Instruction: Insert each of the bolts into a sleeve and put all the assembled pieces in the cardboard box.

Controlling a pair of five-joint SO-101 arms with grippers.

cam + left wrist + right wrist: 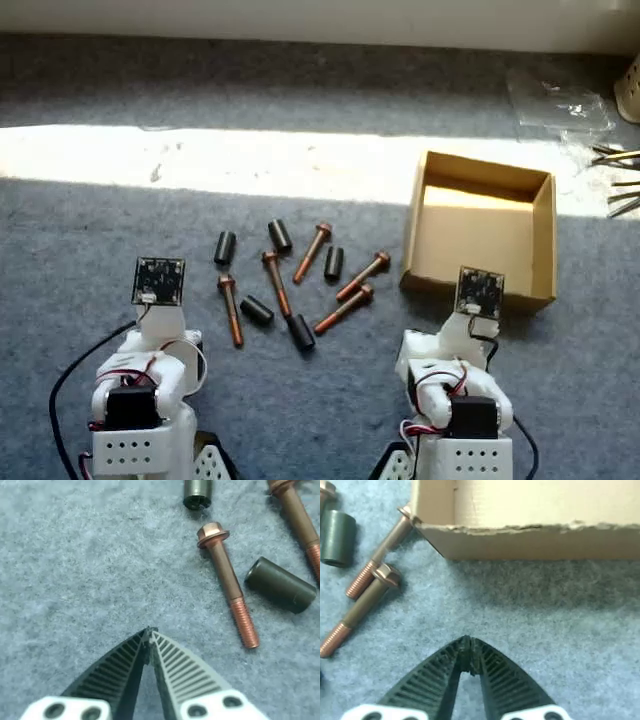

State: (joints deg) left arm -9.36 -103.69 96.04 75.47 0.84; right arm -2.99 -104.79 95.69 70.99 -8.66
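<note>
Bolts and sleeves loose beside cardboard box, left claw and right claw closed, empty

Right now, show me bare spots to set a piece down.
Bare carpet: left of the leftmost bolt; between the right hand and the cardboard box. The box floor is bare too. Crowded: the middle, with sleeves and bolts.
</note>
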